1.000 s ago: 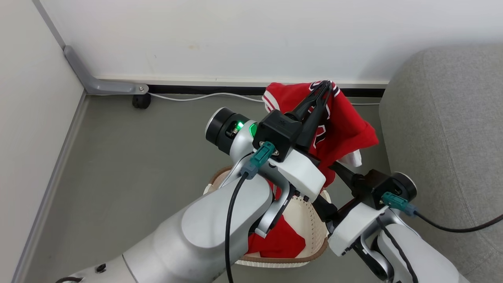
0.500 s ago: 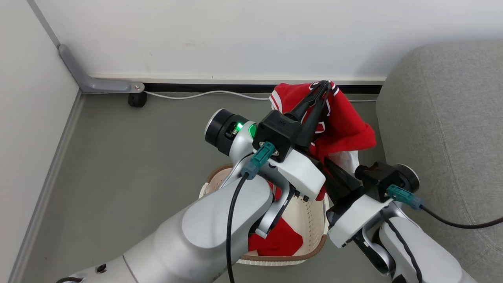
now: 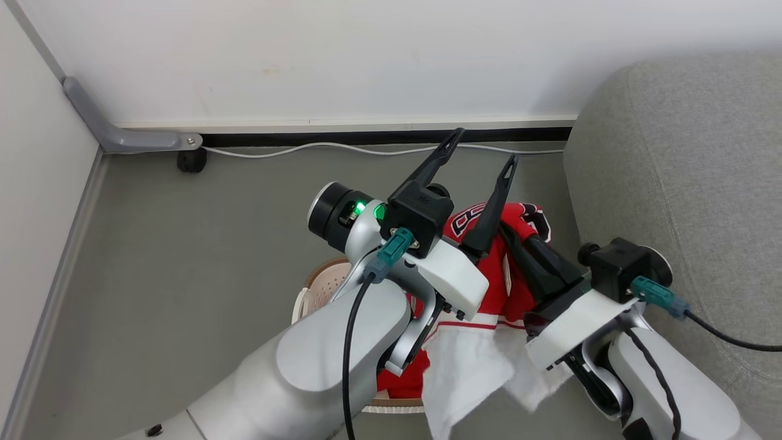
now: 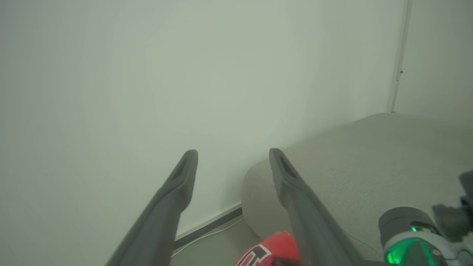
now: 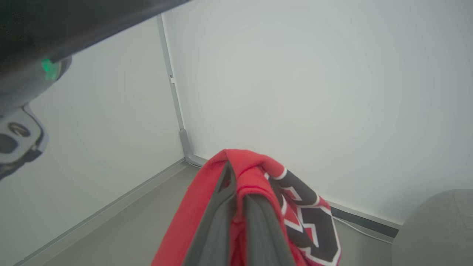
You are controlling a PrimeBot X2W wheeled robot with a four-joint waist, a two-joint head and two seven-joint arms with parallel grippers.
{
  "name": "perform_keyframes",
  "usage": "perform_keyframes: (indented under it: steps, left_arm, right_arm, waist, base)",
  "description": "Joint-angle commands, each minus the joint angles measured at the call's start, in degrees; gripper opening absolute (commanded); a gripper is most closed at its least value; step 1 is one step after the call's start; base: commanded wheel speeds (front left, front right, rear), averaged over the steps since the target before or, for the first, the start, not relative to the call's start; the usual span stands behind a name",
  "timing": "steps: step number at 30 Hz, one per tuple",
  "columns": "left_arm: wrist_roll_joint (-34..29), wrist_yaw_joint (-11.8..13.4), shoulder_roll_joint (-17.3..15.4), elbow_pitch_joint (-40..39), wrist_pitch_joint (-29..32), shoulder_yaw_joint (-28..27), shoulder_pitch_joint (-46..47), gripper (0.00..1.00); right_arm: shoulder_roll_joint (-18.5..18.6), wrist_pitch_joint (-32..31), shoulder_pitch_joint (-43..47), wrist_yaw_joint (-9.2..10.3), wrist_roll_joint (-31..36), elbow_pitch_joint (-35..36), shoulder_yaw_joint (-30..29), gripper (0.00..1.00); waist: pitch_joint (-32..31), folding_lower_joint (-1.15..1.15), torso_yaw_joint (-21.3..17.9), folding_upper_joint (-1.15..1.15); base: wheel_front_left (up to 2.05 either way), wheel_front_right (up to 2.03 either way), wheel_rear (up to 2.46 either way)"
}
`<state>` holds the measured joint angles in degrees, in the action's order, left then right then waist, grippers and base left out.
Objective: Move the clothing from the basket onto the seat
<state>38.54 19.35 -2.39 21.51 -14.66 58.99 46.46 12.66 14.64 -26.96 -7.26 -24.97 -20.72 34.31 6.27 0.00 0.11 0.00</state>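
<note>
Left gripper (image 3: 485, 145) sprang open; right gripper (image 5: 236, 188) pinches crumpled red jersey (image 3: 492, 287).

No whole word or number can be read. The only lettering (image 3: 469, 221) is on the red jersey (image 3: 498, 299). In the head view, dark block characters edged in white curve across its bunched upper fold, cut off by creases, and spell nothing legible. In the left wrist view, part of one dark, white-outlined character, shaped somewhat like an E, shows on the jersey (image 4: 273, 245) at the bottom edge. In the right wrist view, broad dark blocks with white borders run down the hanging jersey (image 5: 251, 173), too folded to read. A small white tag (image 3: 506, 273) on the red cloth is too small to read.
</note>
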Motion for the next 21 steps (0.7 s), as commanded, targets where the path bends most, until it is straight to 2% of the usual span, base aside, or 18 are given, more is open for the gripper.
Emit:
perform_keyframes:
  steps: [1,6,11,21]
  left_arm:
    - [-0.84,-0.88,-0.49,-0.63,-0.34,-2.28,0.49,1.00]
    - [-1.77,-3.58,-0.49,0.66,-0.34,-2.88,-1.30,1.00]
    - [-2.18,-7.50,-0.49,2.94,-0.34,-3.73,-2.82,1.00]
    - [-1.36,-13.86,-0.49,8.88,-0.34,-5.10,-4.32,1.00]
  right_arm:
    - [0.20,0.36,0.44,-0.23,-0.62,2.00,-0.45,0.00]
    - [0.47,0.36,1.02,-0.23,-1.41,2.99,-2.95,0.00]
    - [0.82,0.36,1.78,-0.23,-1.77,3.97,-4.70,0.00]
    - [1.90,0.36,1.88,-0.23,-2.71,6.54,-7.51,0.00]
  waist:
    - [-0.16,0.00,-0.58,0.00]
    - [-0.82,0.00,-2.58,0.00]
    - [-1.76,0.00,-5.21,0.00]
    - [-3.15,0.00,-11.96,0.00]
  base:
    - [0.00,0.00,0.00]
    - [0.00,0.00,0.00]
    - [0.00,0.00,0.00]
    - [0.00,0.00,0.00]
